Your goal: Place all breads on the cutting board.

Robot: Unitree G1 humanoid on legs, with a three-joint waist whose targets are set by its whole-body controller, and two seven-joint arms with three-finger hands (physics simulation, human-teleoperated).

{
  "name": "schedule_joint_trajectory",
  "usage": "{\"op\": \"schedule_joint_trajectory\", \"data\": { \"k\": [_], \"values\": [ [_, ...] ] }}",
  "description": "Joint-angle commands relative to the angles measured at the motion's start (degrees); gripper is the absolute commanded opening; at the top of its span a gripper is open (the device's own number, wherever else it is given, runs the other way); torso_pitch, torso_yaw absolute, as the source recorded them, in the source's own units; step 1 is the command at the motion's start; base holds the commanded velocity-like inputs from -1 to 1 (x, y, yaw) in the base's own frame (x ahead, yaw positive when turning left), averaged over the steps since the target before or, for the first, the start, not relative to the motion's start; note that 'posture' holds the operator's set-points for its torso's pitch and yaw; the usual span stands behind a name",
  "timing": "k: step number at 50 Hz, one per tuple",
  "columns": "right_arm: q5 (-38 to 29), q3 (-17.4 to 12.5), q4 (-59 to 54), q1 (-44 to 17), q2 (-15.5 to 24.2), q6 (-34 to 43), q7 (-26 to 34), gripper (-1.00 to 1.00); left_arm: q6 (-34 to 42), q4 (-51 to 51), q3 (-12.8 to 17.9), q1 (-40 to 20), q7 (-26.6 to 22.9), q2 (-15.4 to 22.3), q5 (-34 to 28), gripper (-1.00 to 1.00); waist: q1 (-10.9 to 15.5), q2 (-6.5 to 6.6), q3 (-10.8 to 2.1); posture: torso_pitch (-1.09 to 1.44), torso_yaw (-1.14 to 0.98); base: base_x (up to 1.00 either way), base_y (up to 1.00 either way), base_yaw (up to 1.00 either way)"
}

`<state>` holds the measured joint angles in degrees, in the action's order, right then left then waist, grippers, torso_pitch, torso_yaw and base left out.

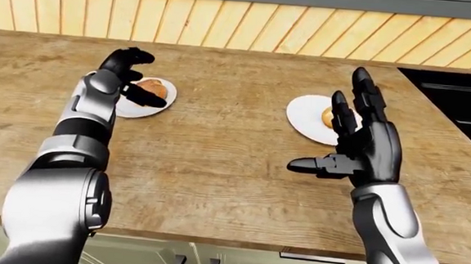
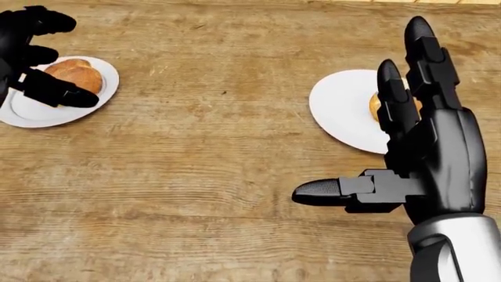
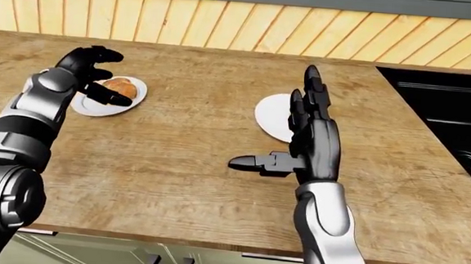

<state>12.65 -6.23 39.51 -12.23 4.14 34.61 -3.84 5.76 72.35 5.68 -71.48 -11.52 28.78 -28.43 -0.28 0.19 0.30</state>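
Note:
A golden bread roll lies on a white plate at the left of the head view. My left hand is curled about the roll, thumb below it and fingers above, open and not closed on it. A second white plate at the right carries another bread, mostly hidden behind my right hand's fingers. My right hand hovers flat and open over the near side of that plate, thumb stuck out to the left. No cutting board shows in any view.
The wooden counter ends at an edge along the bottom of the eye views, with cabinet fronts below. A black stove top sits at the right. A slatted wooden wall runs along the top.

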Motion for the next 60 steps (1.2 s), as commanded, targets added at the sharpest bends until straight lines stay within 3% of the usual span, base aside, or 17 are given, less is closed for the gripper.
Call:
{"op": "schedule_joint_trajectory", "data": {
  "k": [1, 16, 20, 24, 33, 43, 56, 57, 60],
  "values": [
    [0.1, -0.1, 2.1, -1.2, 0.2, -1.6, 0.0, 1.00, -1.1, -2.3, 0.3, -2.4, 1.0, 0.9, 0.0, 0.45, 0.0, 0.25, -1.54, 0.00, 0.00, 0.00, 0.00, 0.00],
    [-0.2, 0.0, 1.0, -0.8, 0.0, -2.9, 0.3, 1.00, -1.3, -1.4, 0.2, -1.5, 2.0, 0.6, -0.3, 0.33, -0.1, 0.36, -1.66, 0.00, 0.00, 0.00, 0.00, 0.00],
    [-0.2, 0.1, 1.2, -0.8, 0.0, -2.8, 0.3, 1.00, -1.4, -1.5, 0.2, -1.6, 2.0, 0.6, -0.4, 0.05, -0.1, 0.33, -1.68, 0.00, 0.00, 0.00, 0.00, 0.00],
    [-0.2, 0.1, 1.1, -0.7, 0.0, -2.8, 0.3, 1.00, -1.5, -1.4, 0.3, -1.7, 2.2, 0.7, -0.4, -0.06, -0.1, 0.34, -1.67, 0.00, 0.00, 0.00, 0.00, 0.00],
    [-0.4, 0.2, 0.8, -0.3, -0.1, -3.5, 0.5, 1.00, -3.3, -1.4, -0.1, -1.3, 3.9, 0.8, -1.6, -0.11, -0.1, 0.44, -1.72, 0.00, 0.00, 0.00, 0.00, 0.00],
    [-0.4, 0.1, 0.9, 0.0, -0.2, -3.8, 0.5, 1.00, -4.9, -1.8, 0.4, -2.1, 5.7, 1.1, -1.6, -0.30, -0.2, 0.47, -1.69, 0.00, 0.00, 0.00, 0.00, 0.00],
    [3.3, -5.1, 5.7, -5.5, 3.7, 5.7, -1.7, 1.00, -2.4, -9.5, 1.4, -3.1, 2.1, 2.8, 2.0, -0.69, -0.2, 0.31, -1.35, 0.00, 0.00, 0.00, 0.00, 0.00],
    [3.5, -5.9, 5.9, -6.9, 4.4, 7.8, -2.6, 1.00, -2.2, -10.6, 1.5, -2.7, 1.7, 3.0, 2.2, -0.92, -0.1, 0.29, -1.30, 0.00, 0.00, 0.00, 0.00, 0.00],
    [4.1, -7.2, 5.9, -10.3, 6.6, 12.5, -4.1, 1.00, -1.1, -13.9, 1.6, -1.8, 0.4, 3.1, 2.6, -1.00, -0.1, 0.19, -1.16, 0.00, 0.00, 0.00, 0.00, 0.00]
  ]
}}
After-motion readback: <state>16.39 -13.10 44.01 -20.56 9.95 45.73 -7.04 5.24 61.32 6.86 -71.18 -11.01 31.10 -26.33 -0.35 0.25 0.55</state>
